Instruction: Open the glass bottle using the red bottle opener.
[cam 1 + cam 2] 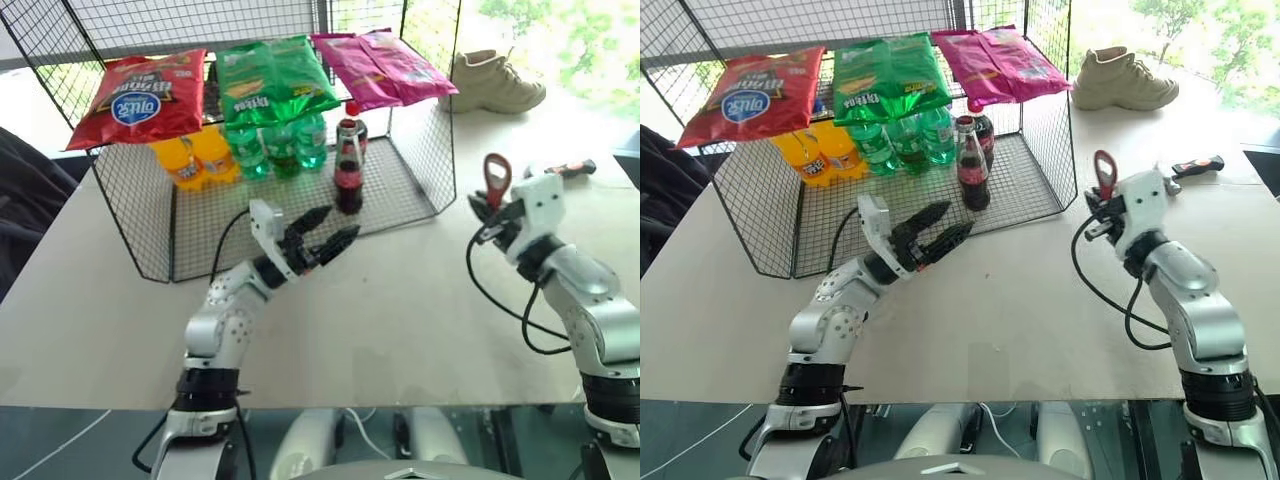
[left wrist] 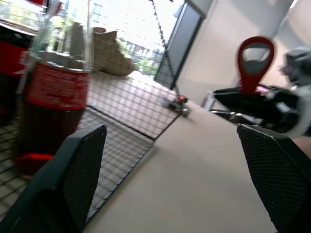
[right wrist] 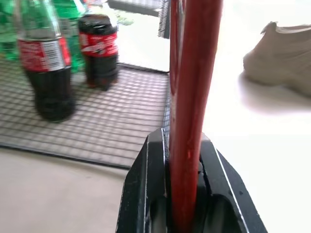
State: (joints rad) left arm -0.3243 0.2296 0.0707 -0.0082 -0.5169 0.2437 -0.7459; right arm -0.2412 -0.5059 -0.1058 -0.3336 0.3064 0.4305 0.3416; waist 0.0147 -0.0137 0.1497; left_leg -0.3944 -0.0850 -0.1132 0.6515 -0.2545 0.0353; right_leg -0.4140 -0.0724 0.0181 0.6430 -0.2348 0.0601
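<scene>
On the wire shelf (image 1: pixel 400 190) stands the glass bottle (image 1: pixel 348 178); the left end effector (image 1: pixel 333 240) gapes wide nearby, the right end effector (image 1: pixel 490 212) clamps the red bottle opener (image 1: pixel 497 177) upright.

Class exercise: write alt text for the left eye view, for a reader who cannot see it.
The right hand holds the red bottle opener upright above a pale table, while the open left hand reaches toward the glass bottle standing in a wire rack among other drinks.
</scene>
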